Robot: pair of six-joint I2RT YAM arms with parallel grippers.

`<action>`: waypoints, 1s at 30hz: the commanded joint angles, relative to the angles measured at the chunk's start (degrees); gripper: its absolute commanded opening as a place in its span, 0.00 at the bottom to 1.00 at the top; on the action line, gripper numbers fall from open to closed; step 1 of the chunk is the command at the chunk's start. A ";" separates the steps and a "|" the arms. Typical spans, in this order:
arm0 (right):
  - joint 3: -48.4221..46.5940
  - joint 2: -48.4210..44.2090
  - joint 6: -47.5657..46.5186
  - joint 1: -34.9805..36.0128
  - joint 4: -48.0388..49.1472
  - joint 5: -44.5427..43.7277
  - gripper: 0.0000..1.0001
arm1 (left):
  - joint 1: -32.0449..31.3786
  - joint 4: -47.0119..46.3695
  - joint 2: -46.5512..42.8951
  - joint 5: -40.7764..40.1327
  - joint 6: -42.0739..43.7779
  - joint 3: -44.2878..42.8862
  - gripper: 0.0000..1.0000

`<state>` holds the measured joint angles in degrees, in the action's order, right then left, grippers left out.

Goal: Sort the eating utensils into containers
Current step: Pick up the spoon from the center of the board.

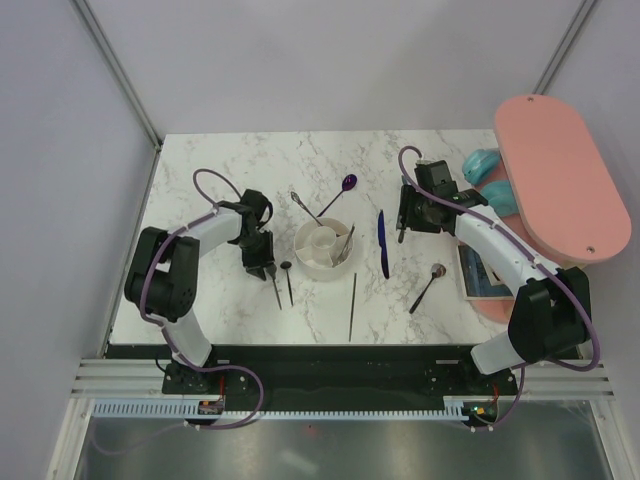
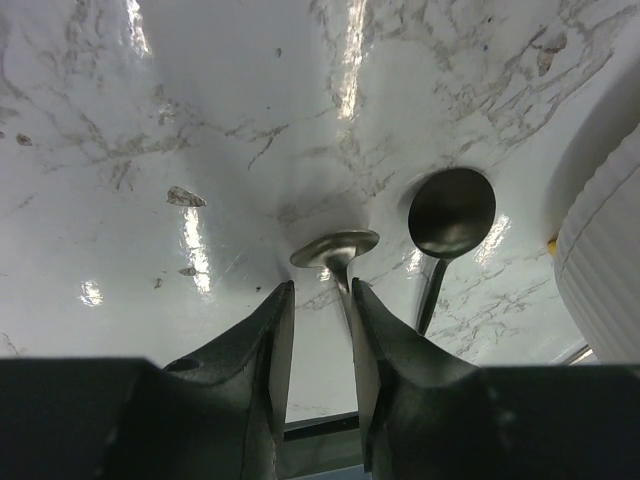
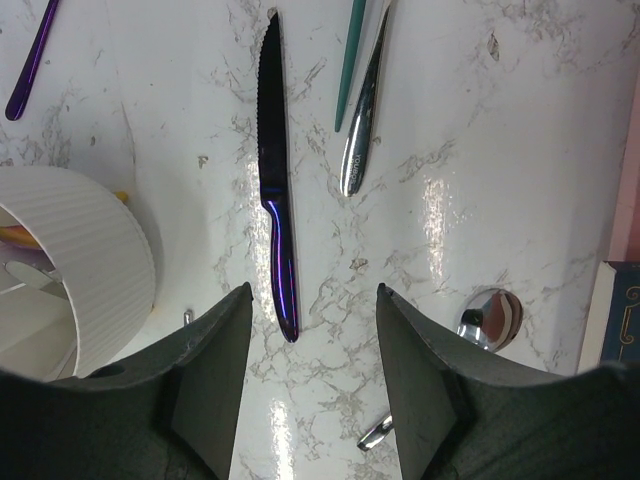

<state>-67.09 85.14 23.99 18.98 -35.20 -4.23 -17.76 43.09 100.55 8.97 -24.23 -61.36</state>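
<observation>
The white round container (image 1: 322,248) stands mid-table with a silver utensil (image 1: 345,243) leaning in it. My left gripper (image 1: 262,262) (image 2: 320,300) is low over the table, left of the container, and open. A silver spoon (image 2: 335,247) has its handle lying along the inside of the right finger. A black spoon (image 2: 452,210) lies just beside it. My right gripper (image 1: 405,222) (image 3: 314,292) hovers open near a blue knife (image 3: 272,190) (image 1: 382,243). A purple spoon (image 1: 340,192), a black stick (image 1: 353,305) and another silver spoon (image 1: 428,285) lie loose.
A large pink oval board (image 1: 560,180) overhangs the table's right side, with teal items (image 1: 485,165) and a blue box (image 1: 485,275) under it. A teal stick (image 3: 350,65) and a silver handle (image 3: 365,110) lie beyond the knife. A long silver utensil shows behind the container.
</observation>
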 commanded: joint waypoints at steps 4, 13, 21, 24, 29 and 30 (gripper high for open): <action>-0.50 -0.59 -0.08 -0.88 0.05 1.24 0.60 | -0.34 -0.46 0.87 -1.76 -1.44 -2.62 0.36; -1.29 0.29 0.18 -1.40 0.13 1.59 0.60 | -2.37 0.94 2.89 -3.87 -2.22 -2.80 0.36; -1.03 0.20 0.18 -1.84 0.22 1.59 0.60 | -4.48 1.82 5.70 -5.63 -3.19 -3.68 0.33; -0.67 0.02 0.27 -2.11 0.22 1.68 0.60 | -4.56 2.43 6.41 -5.55 -3.19 -3.41 0.27; -0.41 0.20 0.53 -2.46 0.22 2.21 0.60 | -4.56 3.14 7.64 -4.40 -2.41 -2.27 0.11; -0.50 0.29 0.62 -2.55 0.31 2.38 0.60 | -4.48 2.97 7.64 -4.40 -2.32 -2.01 0.02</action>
<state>-67.09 85.23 24.03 16.95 -35.18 -2.66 -21.19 46.89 104.55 2.22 -25.04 -65.52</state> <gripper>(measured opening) 0.601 0.132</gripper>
